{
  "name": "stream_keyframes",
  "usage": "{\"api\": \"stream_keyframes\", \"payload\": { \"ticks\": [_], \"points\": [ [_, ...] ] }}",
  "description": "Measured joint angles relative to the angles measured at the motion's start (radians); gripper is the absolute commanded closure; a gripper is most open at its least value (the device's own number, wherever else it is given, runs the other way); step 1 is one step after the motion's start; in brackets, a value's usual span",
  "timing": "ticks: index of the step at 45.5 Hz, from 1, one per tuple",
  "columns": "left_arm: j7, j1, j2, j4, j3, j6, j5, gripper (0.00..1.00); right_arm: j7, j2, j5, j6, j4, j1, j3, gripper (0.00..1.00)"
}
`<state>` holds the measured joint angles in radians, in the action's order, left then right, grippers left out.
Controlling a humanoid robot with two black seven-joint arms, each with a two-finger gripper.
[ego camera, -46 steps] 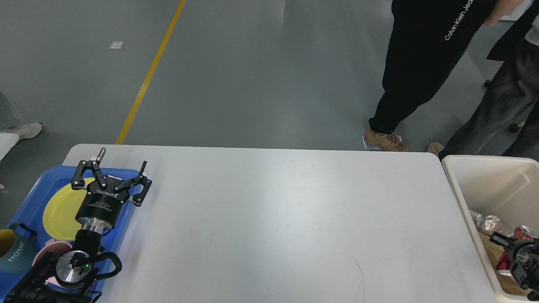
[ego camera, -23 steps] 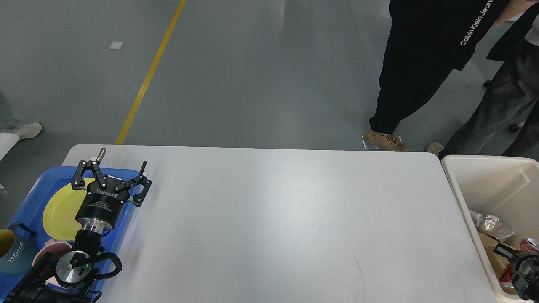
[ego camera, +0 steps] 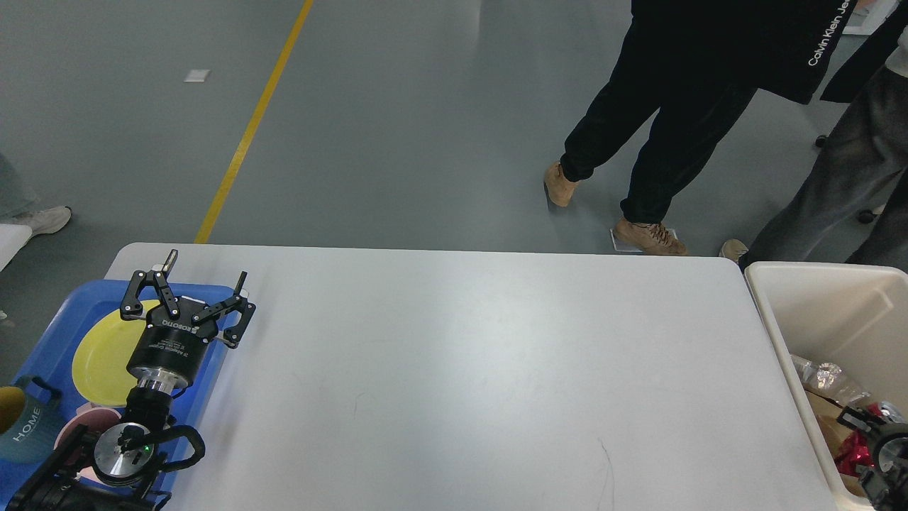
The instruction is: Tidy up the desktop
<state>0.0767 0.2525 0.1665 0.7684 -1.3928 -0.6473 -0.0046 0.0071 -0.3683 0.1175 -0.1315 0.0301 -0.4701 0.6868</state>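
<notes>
Our desktop (ego camera: 468, 369) fills the middle of the view, white and bare but for a few faint scratches. At its left end sits a blue tray (ego camera: 64, 312), overlapping the edge, with a yellow plate (ego camera: 103, 351), a pink bowl (ego camera: 85, 422) and a teal mug (ego camera: 25, 429) in it. Our left gripper (ego camera: 204, 280) hangs over the tray's right rim, fingers spread wide, holding nothing. Just off the desktop's right end stands a cream bin (ego camera: 830, 312) with wrappers in it. Our right gripper (ego camera: 879, 447) shows low over the bin, dark and cut off; we cannot tell how its fingers stand.
</notes>
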Motion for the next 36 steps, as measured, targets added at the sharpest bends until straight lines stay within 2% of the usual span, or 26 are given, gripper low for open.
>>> {"api": "stream_keyframes", "payload": {
  "ticks": [18,27,36],
  "points": [
    [0.0,0.001,-0.001,0.0,0.0,0.0,0.0,0.03,0.004,-0.015,0.0,-0.001,-0.001,-0.056,-0.202,0.0],
    [0.0,0.0,-0.001,0.0,0.0,0.0,0.0,0.03,0.022,-0.114,0.009,0.0,0.123,-0.2,-0.559,0.0],
    [0.0,0.0,0.0,0.0,0.0,0.0,0.0,0.03,0.115,-0.235,0.017,0.006,0.392,-0.212,-1.134,0.0]
  ]
}}
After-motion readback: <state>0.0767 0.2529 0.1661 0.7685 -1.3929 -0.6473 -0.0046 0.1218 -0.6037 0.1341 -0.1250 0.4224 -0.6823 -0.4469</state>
